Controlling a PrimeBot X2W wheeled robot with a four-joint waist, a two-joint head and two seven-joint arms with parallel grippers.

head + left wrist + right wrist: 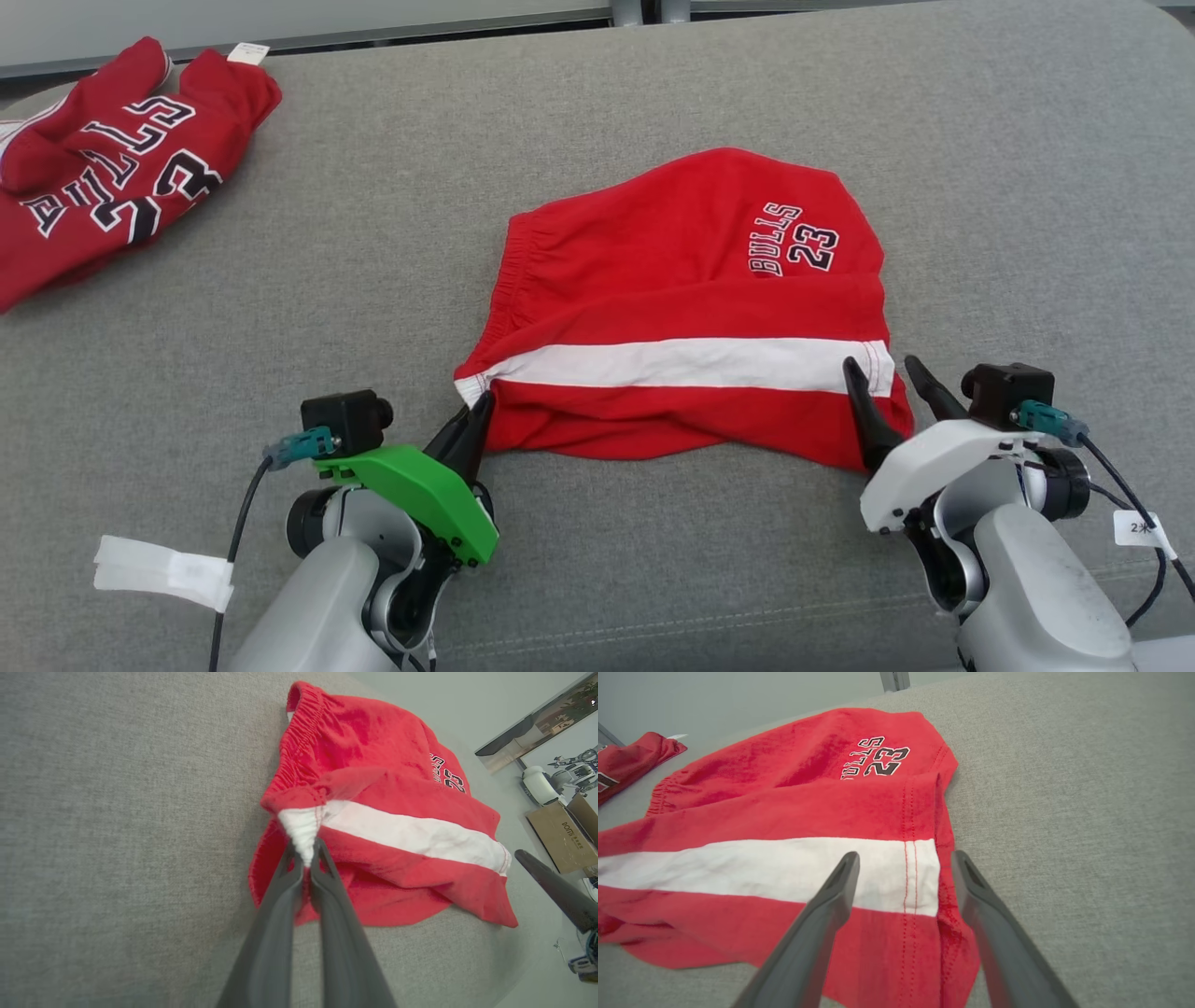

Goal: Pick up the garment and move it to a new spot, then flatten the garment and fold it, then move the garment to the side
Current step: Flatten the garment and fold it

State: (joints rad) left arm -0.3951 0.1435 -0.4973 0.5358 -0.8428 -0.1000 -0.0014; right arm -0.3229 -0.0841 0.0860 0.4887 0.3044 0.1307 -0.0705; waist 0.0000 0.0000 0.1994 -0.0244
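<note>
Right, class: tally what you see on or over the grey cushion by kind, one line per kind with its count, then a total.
Red Bulls 23 shorts: 1
Red Bulls 23 jersey: 1
Robot pincers: 2 (left pincer, right pincer)
Total: 4

Shorts (672, 280): red, one white band across with red stitch lines near its end, black-and-white "BULLS 23" print. Jersey (103, 177): red, same black-and-white lettering. Cushion (373, 233): plain grey weave.
</note>
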